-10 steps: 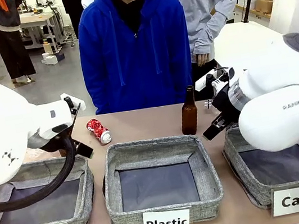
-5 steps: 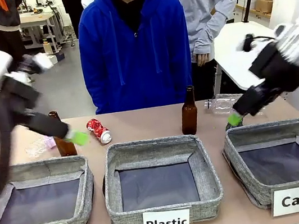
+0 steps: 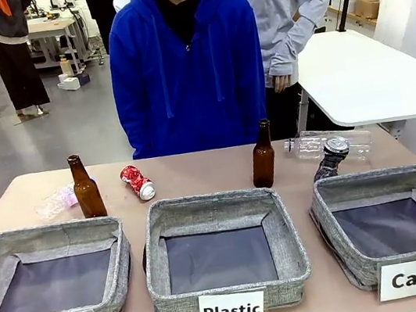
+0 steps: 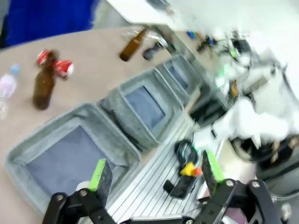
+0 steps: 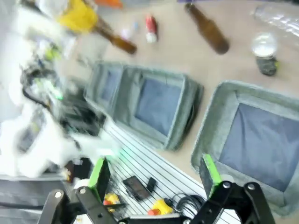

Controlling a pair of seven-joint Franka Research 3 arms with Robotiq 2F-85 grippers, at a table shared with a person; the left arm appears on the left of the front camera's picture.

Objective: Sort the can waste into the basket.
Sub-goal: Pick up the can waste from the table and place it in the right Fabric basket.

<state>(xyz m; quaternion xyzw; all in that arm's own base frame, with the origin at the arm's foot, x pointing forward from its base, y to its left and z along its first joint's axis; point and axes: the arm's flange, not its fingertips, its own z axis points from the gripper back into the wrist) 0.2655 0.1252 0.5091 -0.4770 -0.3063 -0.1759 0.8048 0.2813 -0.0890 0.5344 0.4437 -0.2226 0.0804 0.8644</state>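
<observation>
A crushed red can (image 3: 137,182) lies on the table behind the middle basket. A crushed dark can (image 3: 330,159) stands just behind the grey basket (image 3: 370,179) labelled "Can" at the right, whose dark floor is bare. From high above, my right gripper (image 5: 155,171) is open with nothing between its fingers; below it are the basket (image 5: 216,122), the dark can (image 5: 266,59) and the red can (image 5: 150,23). My left gripper (image 4: 156,171) is also open and raised, over the near table edge. It sees the red can (image 4: 57,66) and the dark can (image 4: 152,50).
Baskets labelled "Bottle" (image 3: 47,238) and "Plastic" (image 3: 215,202) sit left and middle. Two brown glass bottles (image 3: 85,187) (image 3: 262,155) stand behind them. Clear plastic bottles (image 3: 57,200) (image 3: 324,140) lie at the back. A person in a blue hoodie (image 3: 186,64) stands at the far side.
Both arms have swung up and outward, out of the space over the table, the left to the left and the right to the right. The cans, bottles and baskets have stayed put.
</observation>
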